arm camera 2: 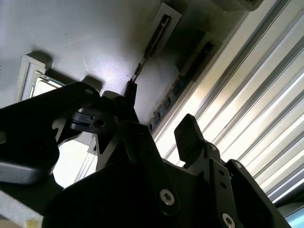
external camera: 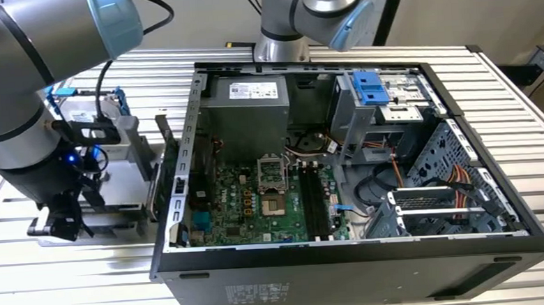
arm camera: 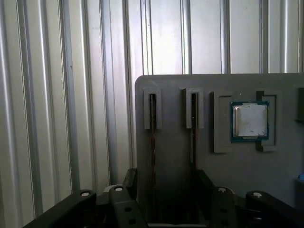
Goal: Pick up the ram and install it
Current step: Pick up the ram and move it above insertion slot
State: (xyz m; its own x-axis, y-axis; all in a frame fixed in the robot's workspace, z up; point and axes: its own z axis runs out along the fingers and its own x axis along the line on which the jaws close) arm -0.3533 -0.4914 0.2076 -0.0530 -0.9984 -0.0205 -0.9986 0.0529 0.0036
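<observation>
You have the ram (arm camera: 194,137) standing on its long edge in a narrow slot of the grey holder plate (arm camera: 173,156); in the first wrist view it shows edge-on as a thin dark strip. A second stick (arm camera: 153,137) stands parallel in the neighbouring slot, nearer the plate's edge.

A silver ribbed aluminium table (external camera: 83,288) shows bright parallel stripes. The black metal computer case (external camera: 353,270) frames a green circuit motherboard (external camera: 247,203), a bright blue plastic drive latch (external camera: 369,88), and red and yellow wire bundles (external camera: 462,184). The grey robot arm (external camera: 51,31) has pale blue joint caps. In the first wrist view, a matte grey parts tray (arm camera: 228,190) carries a silver square processor chip (arm camera: 250,119) edged in teal. The black gripper (arm camera: 166,185) is plain and unpatterned.
</observation>
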